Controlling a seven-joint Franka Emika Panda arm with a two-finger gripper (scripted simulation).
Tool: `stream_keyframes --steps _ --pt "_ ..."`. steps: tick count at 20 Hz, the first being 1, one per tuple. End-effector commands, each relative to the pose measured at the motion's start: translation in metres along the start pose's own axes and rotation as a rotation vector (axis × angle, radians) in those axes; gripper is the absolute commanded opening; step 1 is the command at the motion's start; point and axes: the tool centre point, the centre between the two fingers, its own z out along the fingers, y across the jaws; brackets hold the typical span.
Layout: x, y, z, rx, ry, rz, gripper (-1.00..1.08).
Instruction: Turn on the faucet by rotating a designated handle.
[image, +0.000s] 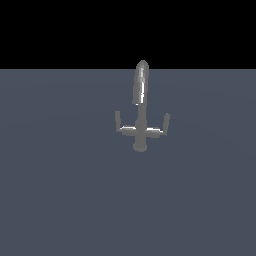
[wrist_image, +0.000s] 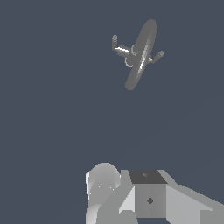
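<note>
The faucet (image: 140, 107) stood alone on the flat grey counter (image: 60, 200), up near its far edge in the exterior view and close to the middle of that edge. Its tall arched spout rose straight from the round base column, catching a bright streak of light. Two L-shaped arms branched off low on the column, each with an upturned tip. The handle (image: 121, 125) was the arm on the exterior view's left; both arms carried a similar white glint.

No arm showed in the exterior view at all. From the wrist view, the faucet (wrist_image: 140, 54) appeared from above, well apart from the robot's own grey body, and the handle (wrist_image: 155, 57) touched nothing. The gripper (wrist_image: 148, 194) showed only as a blocky grey housing; its fingers were out of sight, so spread or pressed together, I could not tell.
</note>
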Motion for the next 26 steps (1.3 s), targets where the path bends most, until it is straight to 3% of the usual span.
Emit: stream_keyframes --steps 1,10,26 --pt "0.003 0.002 0.001 -0.016 -0.015 -0.036 -1.00" --pt "0.023 0.011 0.008 -0.094 -0.106 -0.238 -1.00" --pt "0.072 0.029 0.026 -0.209 -0.352 -0.703 -1.00"
